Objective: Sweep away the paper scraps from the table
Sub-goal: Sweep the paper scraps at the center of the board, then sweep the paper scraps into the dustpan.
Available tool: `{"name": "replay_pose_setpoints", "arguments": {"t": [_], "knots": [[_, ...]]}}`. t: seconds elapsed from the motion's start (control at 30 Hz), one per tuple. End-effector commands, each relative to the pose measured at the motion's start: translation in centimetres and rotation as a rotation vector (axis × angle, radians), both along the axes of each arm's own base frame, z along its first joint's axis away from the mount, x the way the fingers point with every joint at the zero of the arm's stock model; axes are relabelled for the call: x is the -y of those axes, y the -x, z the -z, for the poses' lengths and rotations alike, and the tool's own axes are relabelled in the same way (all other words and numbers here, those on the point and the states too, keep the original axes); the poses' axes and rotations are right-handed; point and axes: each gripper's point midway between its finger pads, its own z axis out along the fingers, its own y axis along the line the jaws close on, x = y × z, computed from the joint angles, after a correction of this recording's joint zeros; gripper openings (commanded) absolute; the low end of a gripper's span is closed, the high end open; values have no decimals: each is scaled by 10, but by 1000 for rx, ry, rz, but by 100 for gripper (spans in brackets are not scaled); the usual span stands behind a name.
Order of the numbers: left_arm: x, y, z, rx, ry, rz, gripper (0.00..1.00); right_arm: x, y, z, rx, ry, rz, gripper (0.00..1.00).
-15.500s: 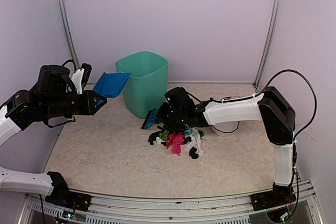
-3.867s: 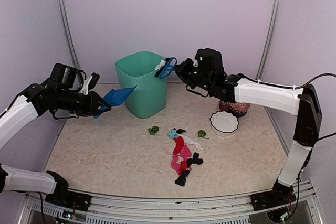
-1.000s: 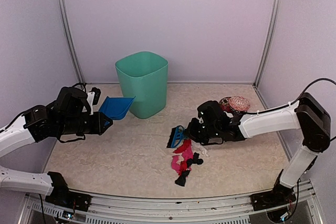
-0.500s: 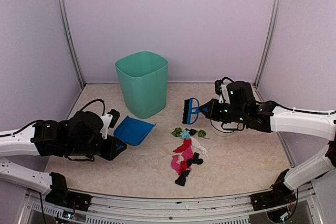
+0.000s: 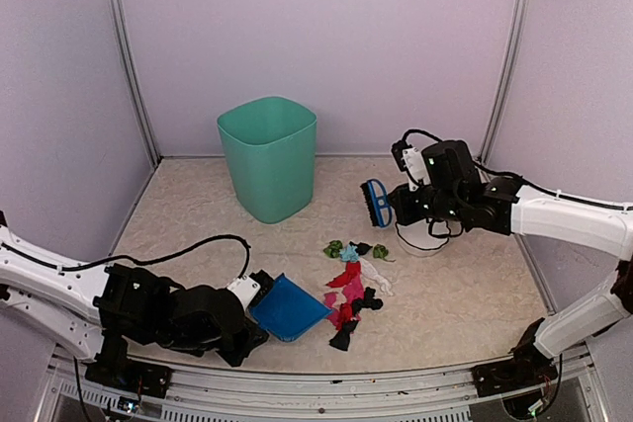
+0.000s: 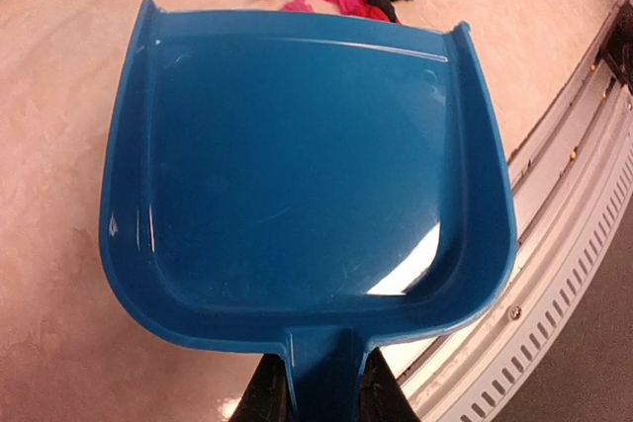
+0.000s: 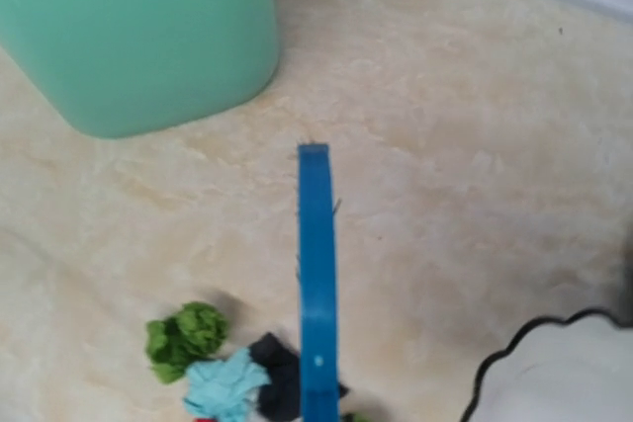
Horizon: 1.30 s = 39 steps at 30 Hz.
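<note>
Dustpan [image 5: 290, 307] lowered beside paper scraps [image 5: 349, 294], empty | left jaws clamp its handle | right jaws clamp brush [image 5: 376, 203]

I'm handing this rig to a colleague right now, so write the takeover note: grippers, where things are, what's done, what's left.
The left gripper is shut on the handle of the dustpan. The pan is empty, low near the front rim, mouth facing the scraps.
The right gripper is shut on the brush, held beyond the scraps, seemingly off the table.
The scraps lie in a loose cluster mid-table, between brush and dustpan.
The bin stands at the far left of centre; its inside is not visible.
Done: both tools gripped, one either side of the pile.
Left: sweep the scraps into the dustpan, tip it into the bin.
</note>
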Motion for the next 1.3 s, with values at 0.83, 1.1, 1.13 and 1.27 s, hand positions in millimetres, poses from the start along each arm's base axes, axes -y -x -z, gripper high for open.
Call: {"name": "replay_pose_setpoints", "arguments": {"t": [0.83, 1.1, 1.13, 1.27], "knots": [[59, 74, 67, -193, -150, 61, 0, -9, -31, 75, 101, 614, -228, 0], [62, 59, 66, -249, -131, 6, 0, -27, 1, 103, 71, 676, -312, 0], [63, 57, 66, -259, -131, 7, 0, -28, 5, 107, 64, 679, -318, 0], [67, 50, 70, -289, -136, 1, 0, -31, 22, 123, 34, 688, -343, 0]]}}
